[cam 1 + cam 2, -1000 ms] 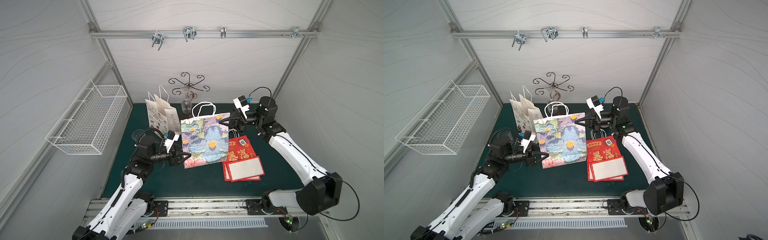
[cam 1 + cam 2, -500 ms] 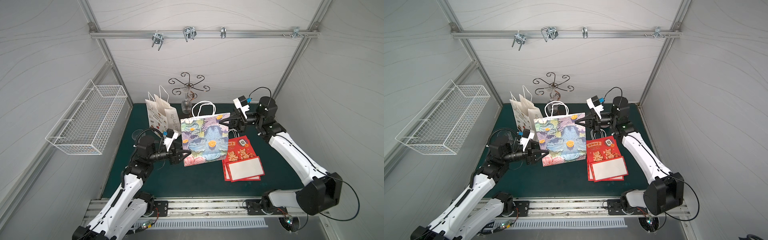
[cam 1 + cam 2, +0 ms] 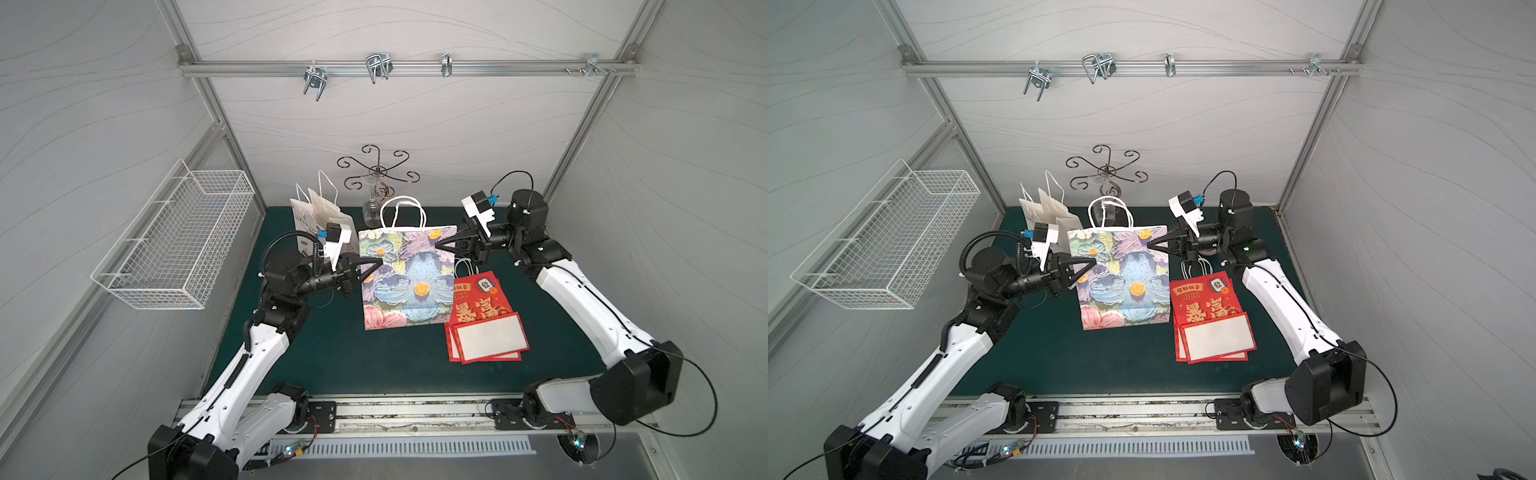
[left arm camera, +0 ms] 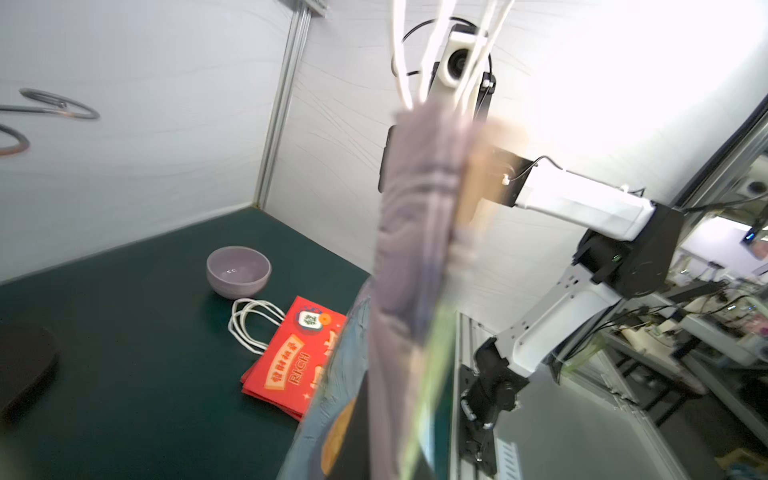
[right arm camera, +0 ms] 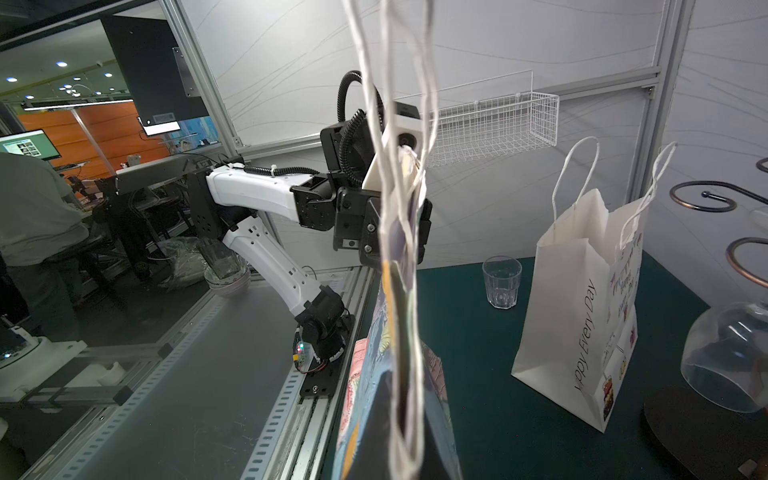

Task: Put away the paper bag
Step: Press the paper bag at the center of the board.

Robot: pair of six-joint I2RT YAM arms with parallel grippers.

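Grey panelled walls [image 3: 415,124] enclose a green mat [image 3: 374,365].

Robot lab: alu-frame test cell [image 3: 407,68], monitors [image 5: 29,145] behind glass.

White wavy-patterned walls [image 3: 415,124]; aluminium rail [image 3: 519,68] with hooks [image 3: 313,81] overhead; dark green mat [image 3: 374,365]; wire basket [image 3: 174,245] on side wall.

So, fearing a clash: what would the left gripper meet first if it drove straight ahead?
The flower-printed paper bag, pinched in its jaws; past that, probably the right gripper facing it, though depth is unclear.
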